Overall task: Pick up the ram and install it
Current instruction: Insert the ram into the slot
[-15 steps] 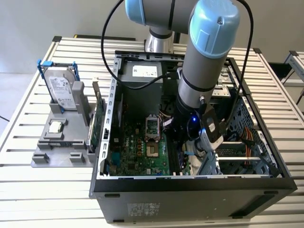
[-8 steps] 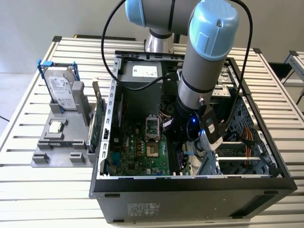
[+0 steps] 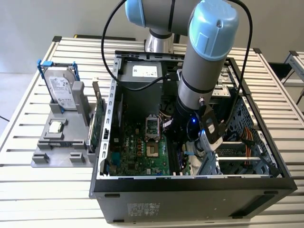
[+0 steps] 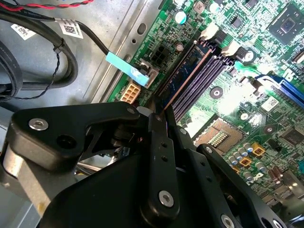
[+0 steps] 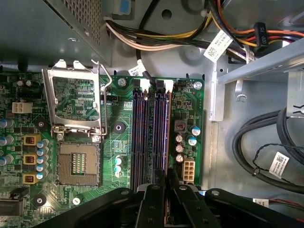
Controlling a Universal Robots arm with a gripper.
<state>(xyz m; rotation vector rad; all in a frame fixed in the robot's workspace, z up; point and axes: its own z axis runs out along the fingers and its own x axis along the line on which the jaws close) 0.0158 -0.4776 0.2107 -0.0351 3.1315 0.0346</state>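
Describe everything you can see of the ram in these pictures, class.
The ram is a long, thin, dark bluish circuit-board stick with a coppery lower edge. It stands on edge in one of the black slots on the green motherboard, on the side nearest the board's edge. Its far end meets a white slot clip. The tool grips its near end from above.

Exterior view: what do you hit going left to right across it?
Hard drive standing in the grey holder → green expansion card → motherboard inside the open computer case → robot arm.
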